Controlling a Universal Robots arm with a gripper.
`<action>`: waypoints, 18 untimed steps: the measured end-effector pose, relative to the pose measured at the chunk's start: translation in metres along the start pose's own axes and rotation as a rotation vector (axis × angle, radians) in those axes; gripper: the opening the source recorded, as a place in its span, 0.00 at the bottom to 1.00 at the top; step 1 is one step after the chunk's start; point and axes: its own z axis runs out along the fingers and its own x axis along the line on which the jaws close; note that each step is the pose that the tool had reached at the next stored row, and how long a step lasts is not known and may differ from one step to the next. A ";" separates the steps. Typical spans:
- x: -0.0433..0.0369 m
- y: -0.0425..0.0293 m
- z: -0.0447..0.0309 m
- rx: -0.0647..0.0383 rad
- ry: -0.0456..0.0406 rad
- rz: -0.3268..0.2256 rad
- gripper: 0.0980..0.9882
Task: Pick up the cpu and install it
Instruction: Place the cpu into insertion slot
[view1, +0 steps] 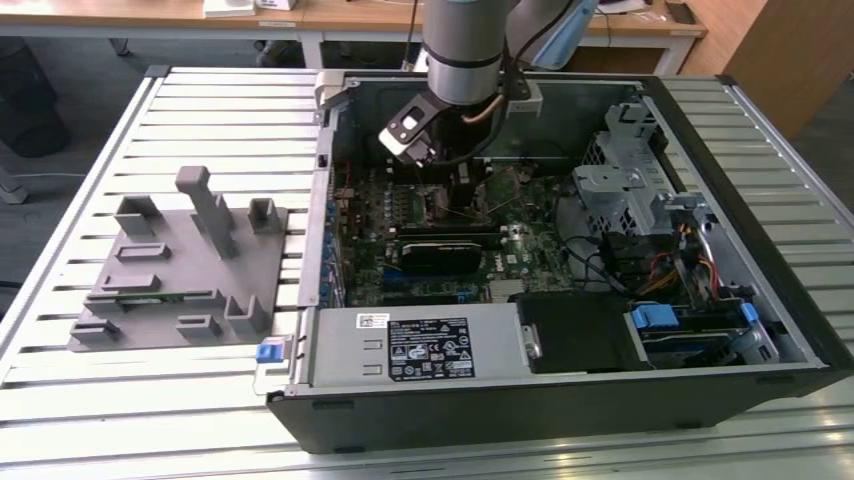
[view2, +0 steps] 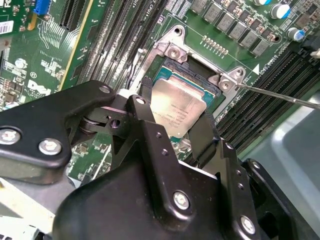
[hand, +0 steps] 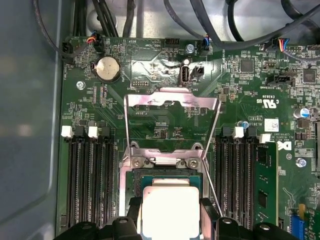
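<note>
Arm (view1: 467, 50) near vertical, wrist down inside the open case (view1: 747, 330), pincer (view1: 461, 195) low over the board (hand: 150, 60). In both wrist views the fingers (view2: 202, 137) sit against two opposite edges of the cpu (view2: 177, 102), pinching it. Cpu is at the socket (view2: 172, 50), square to its frame; can't tell if seated. Load plate (hand: 172, 102) flipped up. Grey fixture (view1: 180, 270) sits on the tabletop (view1: 200, 110), exterior view's left.
</note>
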 end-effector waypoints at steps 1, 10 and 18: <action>0.0001 0.0000 0.0005 0.000 -0.0001 0.000 0.50; 0.0007 -0.0002 0.0049 0.000 -0.0001 0.000 0.50; 0.0012 -0.0004 0.0086 0.000 -0.0001 0.000 0.50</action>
